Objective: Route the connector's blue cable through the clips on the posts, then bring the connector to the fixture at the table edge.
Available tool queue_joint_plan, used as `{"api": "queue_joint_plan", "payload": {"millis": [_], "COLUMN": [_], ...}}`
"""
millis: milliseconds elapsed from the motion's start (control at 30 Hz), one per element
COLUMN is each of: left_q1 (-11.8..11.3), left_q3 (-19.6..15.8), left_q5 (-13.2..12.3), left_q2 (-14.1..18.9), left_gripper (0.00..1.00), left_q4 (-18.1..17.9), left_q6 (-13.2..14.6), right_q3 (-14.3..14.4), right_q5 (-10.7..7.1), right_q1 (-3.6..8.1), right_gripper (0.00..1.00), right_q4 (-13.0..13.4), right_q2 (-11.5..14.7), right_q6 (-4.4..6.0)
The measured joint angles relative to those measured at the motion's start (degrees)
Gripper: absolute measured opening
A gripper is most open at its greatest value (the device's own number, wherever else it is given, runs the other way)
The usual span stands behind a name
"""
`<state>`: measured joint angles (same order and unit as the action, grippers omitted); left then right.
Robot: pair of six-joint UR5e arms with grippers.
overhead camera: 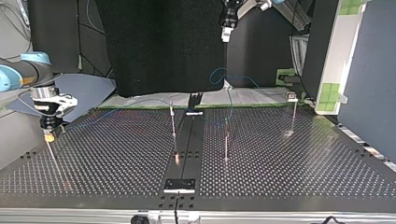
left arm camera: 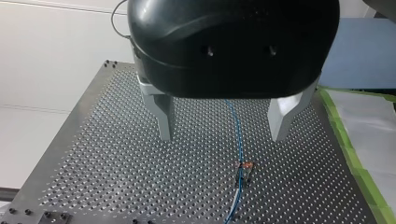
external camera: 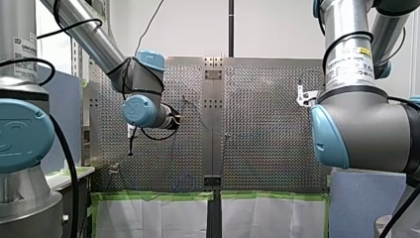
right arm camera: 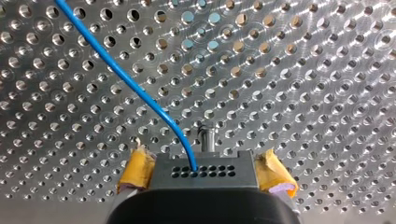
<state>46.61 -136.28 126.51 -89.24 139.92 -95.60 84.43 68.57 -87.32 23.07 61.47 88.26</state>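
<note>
**A:** Connector [right arm camera: 205, 171] sits clamped between the right gripper's [right arm camera: 205, 174] yellow pads [right arm camera: 135, 170]. The cable [right arm camera: 140, 95] leaves it toward eleven o'clock, and a post [right arm camera: 207, 138] stands just ahead.

**B:** Where is that on the table [overhead camera: 116, 158]?

**A:** At the top view's nine o'clock. Moving right, three more posts [overhead camera: 173, 122] run from the middle out to two o'clock. A joining plate lies at six o'clock on the near edge. The left gripper [left arm camera: 223, 137] hangs high at twelve o'clock, jaws spread wide, holding nothing.

**B:** So what worries you?

**A:** Two things. That close post could catch the cable or the connector if the right gripper swings forward without lifting. And the cable runs by a clip [left arm camera: 245, 165] under the left gripper, but I can't tell whether it is seated. With nothing pinning it, a pull from the connector end might drag it out and undo the routing.

**B:** Any slack?

**A:** Some loops at twelve o'clock, behind the posts. If that runs out, the cable goes taut and could twist the connector in the pads.
</note>
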Motion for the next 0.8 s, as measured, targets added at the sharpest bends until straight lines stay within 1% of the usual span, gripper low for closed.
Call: {"api": "queue_joint_plan", "payload": {"millis": [267,800], "left_q1": [0.05,0.05], "left_q3": [-0.01,-0.09], "left_q5": [0.00,0.00], "left_q2": [0.00,0.00], "left_gripper": [1.00,1.00], "left_q4": [0.03,0.17], "left_q6": [0.00,0.06], "right_q3": [0.00,0.01], "right_q5": [0.56,0.87], "right_q1": [0.00,0.00], "right_gripper": [1.00,1.00], "right_q4": [-0.07,0.22], "right_q2": [0.01,0.02], "right_q6": [0.00,-0.01]}}
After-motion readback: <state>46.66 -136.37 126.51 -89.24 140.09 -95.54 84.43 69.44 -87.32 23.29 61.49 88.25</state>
